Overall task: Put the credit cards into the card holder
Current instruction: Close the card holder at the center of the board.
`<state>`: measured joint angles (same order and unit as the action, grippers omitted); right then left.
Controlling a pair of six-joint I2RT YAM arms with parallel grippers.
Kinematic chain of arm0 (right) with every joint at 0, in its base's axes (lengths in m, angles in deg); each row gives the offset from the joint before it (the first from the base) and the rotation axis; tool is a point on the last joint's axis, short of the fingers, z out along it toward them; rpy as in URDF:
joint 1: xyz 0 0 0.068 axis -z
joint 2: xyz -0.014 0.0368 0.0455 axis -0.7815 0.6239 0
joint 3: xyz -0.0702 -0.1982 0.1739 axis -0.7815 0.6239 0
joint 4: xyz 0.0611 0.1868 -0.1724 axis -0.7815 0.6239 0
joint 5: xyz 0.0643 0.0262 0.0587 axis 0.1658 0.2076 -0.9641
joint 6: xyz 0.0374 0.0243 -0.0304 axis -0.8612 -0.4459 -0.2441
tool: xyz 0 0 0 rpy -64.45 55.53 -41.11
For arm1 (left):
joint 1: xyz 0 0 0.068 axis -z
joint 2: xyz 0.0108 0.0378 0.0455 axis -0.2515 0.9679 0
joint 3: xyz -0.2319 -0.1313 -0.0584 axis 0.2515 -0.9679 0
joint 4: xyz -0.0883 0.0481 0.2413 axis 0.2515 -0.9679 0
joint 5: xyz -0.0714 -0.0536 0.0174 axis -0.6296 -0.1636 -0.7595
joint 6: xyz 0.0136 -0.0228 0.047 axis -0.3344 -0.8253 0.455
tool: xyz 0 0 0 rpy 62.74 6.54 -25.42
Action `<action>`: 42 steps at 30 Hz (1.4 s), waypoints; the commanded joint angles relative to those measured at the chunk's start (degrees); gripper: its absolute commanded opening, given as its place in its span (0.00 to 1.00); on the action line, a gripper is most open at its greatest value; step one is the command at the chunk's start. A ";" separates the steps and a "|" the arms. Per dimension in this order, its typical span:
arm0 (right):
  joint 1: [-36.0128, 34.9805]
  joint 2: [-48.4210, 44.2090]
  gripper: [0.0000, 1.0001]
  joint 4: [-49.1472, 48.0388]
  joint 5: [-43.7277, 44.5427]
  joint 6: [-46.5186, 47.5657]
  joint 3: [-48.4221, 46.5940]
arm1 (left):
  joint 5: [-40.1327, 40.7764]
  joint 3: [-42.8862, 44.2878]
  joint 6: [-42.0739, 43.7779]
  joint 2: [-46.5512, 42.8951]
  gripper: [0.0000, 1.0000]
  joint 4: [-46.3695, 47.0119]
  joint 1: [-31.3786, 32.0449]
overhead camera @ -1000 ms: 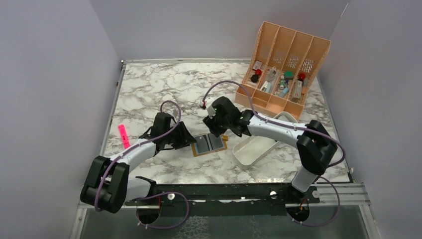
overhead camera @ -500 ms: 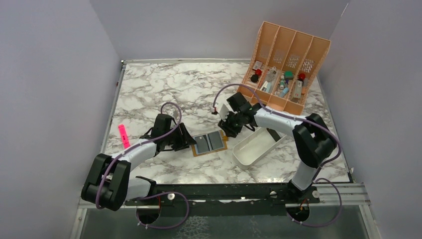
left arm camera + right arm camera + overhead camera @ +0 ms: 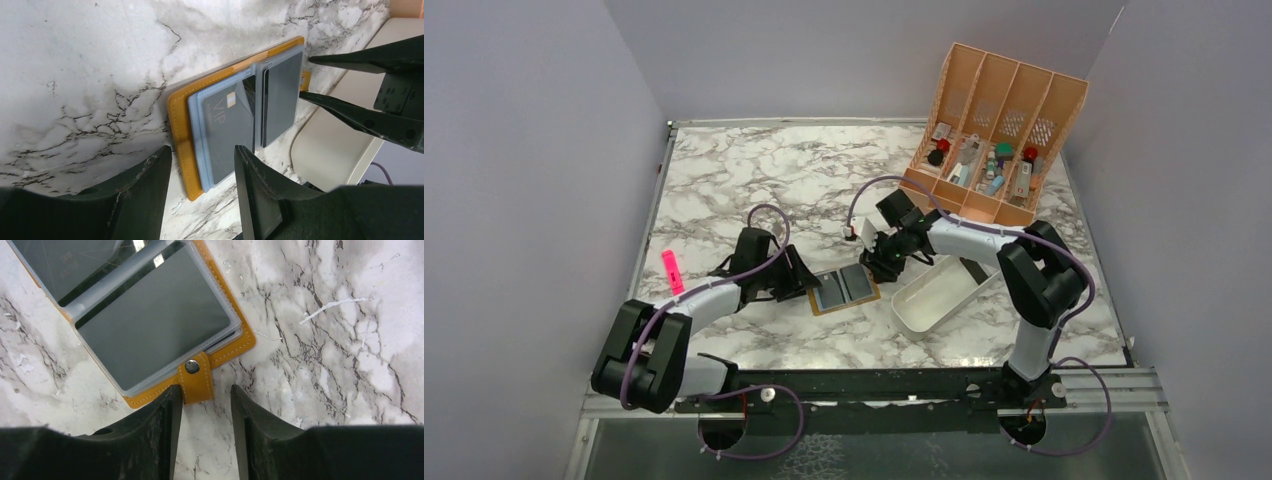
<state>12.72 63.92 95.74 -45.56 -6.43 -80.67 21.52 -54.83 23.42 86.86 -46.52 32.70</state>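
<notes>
Top: card holder (image 3: 844, 288) lies open mid-desk (image 3: 754, 180), long axis about 8-to-2 o'clock. Left end effector (image 3: 802, 280) at its 9 o'clock, right end effector (image 3: 876, 268) at its 2 o'clock.
Left wrist: fingers parted, empty, straddling the holder's edge. Credit card (image 3: 222, 125) reads "VIP".
Right wrist: fingers parted, gripping nothing, snap tab (image 3: 196, 380) between them.

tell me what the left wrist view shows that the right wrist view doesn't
Only the left wrist view: the VIP print on a credit card and the white tray. Both: the snap tab lying between the right hand's open fingers, and the card holder open flat on the marble table, with cards in its clear sleeves.
</notes>
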 commanded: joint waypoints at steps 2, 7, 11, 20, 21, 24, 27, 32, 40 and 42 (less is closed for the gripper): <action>-0.35 1.73 0.38 -2.59 -6.77 0.33 0.27 | -2.74 0.05 -3.15 1.74 0.53 4.13 0.45; -0.60 -0.24 0.23 -9.01 -13.21 -4.08 3.56 | -5.17 0.04 -7.46 -0.69 0.53 7.03 0.68; -0.61 -1.33 0.11 -12.61 -16.28 -9.99 5.04 | -5.82 0.84 -9.77 -3.38 0.53 7.28 0.68; -0.61 -5.35 0.01 -25.85 -20.49 -21.41 11.93 | -4.57 2.83 -13.66 -7.44 0.53 6.27 0.92; -0.59 -4.99 0.01 -26.71 -21.02 -22.11 12.05 | -4.34 2.85 -13.89 -7.72 0.53 6.01 0.98; -0.61 -3.06 0.04 -27.61 -21.62 -23.36 10.98 | -3.74 2.54 -14.63 -8.73 0.53 6.03 1.56; -0.61 -1.87 0.07 -27.05 -22.20 -24.84 9.60 | -3.60 2.32 -15.38 -9.58 0.53 6.31 2.26; -0.61 -3.47 0.15 -27.80 -19.40 -25.57 10.43 | -2.39 2.28 -16.95 -9.52 0.53 8.62 4.41; -0.61 -4.81 0.19 -31.27 -18.38 -25.76 13.62 | 1.43 3.72 -18.78 -3.53 0.51 12.46 11.75; -0.61 -5.88 0.19 -31.59 -17.73 -26.09 13.94 | 2.74 4.35 -18.37 -2.27 0.45 11.53 12.37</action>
<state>12.46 60.91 67.37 -64.33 -31.80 -68.01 20.58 -52.71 5.48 82.29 -36.36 43.56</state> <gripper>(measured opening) 0.190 0.498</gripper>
